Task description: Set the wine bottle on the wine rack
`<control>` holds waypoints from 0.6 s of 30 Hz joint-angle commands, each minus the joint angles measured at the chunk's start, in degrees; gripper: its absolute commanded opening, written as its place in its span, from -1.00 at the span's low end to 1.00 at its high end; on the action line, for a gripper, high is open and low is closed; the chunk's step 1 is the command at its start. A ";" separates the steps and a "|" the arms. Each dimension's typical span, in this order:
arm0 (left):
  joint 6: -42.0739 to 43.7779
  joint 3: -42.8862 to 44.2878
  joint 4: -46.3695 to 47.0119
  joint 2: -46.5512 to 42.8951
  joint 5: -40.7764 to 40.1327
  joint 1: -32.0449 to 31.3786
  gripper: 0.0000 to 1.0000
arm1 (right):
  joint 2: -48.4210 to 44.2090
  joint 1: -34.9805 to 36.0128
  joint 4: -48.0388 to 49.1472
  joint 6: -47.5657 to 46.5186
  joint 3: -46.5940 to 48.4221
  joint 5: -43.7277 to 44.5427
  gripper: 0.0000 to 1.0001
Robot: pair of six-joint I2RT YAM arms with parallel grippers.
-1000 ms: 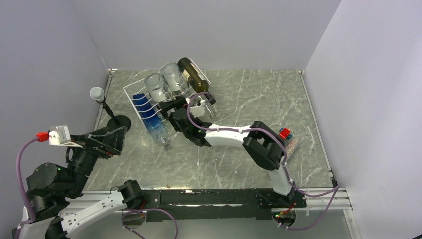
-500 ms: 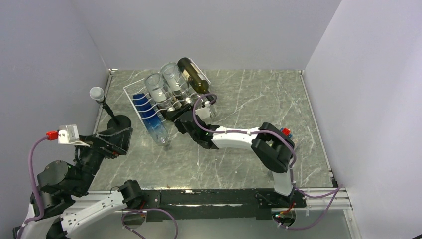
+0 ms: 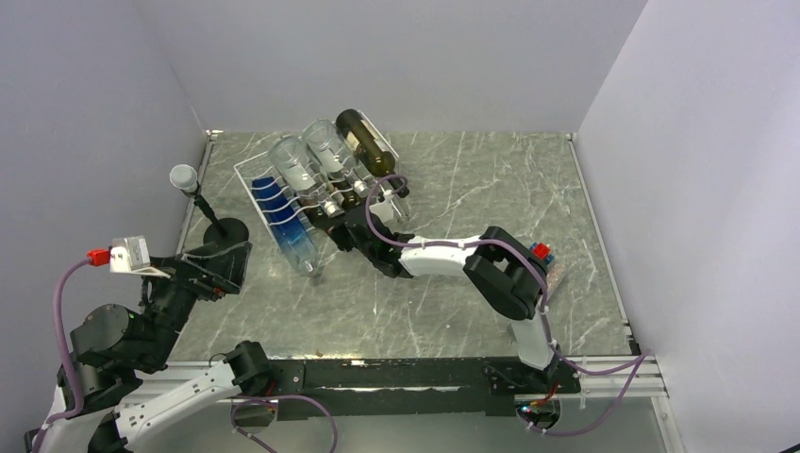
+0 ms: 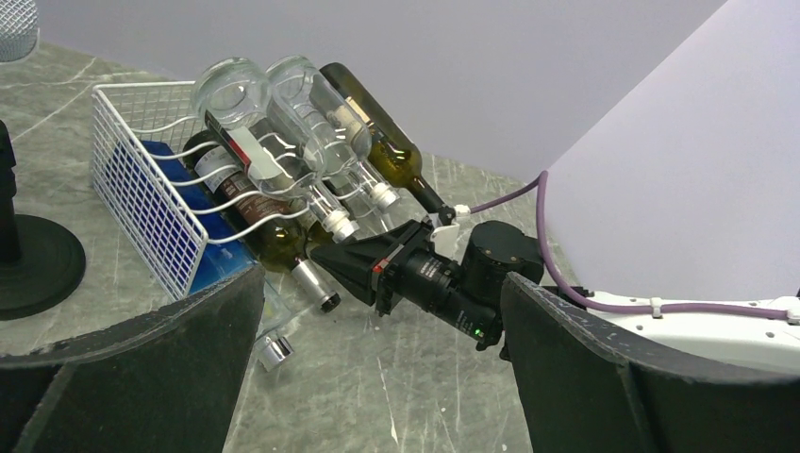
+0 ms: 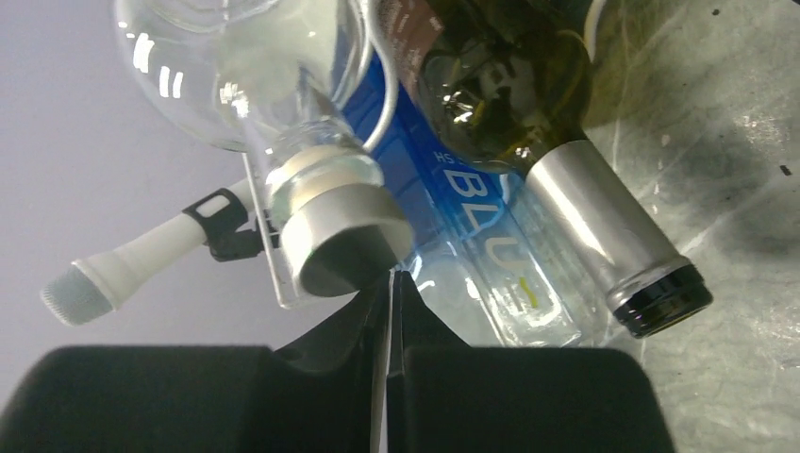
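The wine rack (image 3: 247, 179) is a white wire frame at the back left, also visible in the left wrist view (image 4: 141, 189). Two clear bottles (image 3: 302, 165) and a dark green one (image 3: 368, 146) lie in its top cradles. In the lower row lie a blue bottle (image 5: 472, 203) and an olive wine bottle (image 4: 274, 241) with a silver-capped neck (image 5: 604, 236). My right gripper (image 5: 390, 276) is shut and holds nothing. Its tips sit just under a clear bottle's white cap (image 5: 340, 245), left of the wine bottle's neck. My left gripper (image 4: 377, 377) hangs open, well back from the rack.
A black microphone stand with a round base (image 3: 225, 229) and grey head (image 3: 183, 176) stands left of the rack, close to my left arm. The blue bottle's capped neck (image 4: 274, 352) pokes out of the rack's front onto the marble table (image 3: 472, 189). Grey walls enclose three sides.
My right gripper has gone from open to shut, empty, and edged closer to the rack's front. My left arm shifted slightly to the right early on, then held still.
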 commanded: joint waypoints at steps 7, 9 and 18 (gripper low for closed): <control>0.77 1.15 0.13 -0.22 -0.77 0.17 0.99 | 1.90 -1.53 -0.55 0.86 4.19 -1.45 -0.62; 0.69 1.27 0.05 -0.21 -0.61 0.15 0.99 | 1.42 -1.49 -0.22 0.42 3.86 -1.20 -0.27; 0.64 1.57 -0.52 0.07 -0.08 0.17 0.99 | -4.91 -0.44 -3.49 -3.04 0.12 1.76 0.70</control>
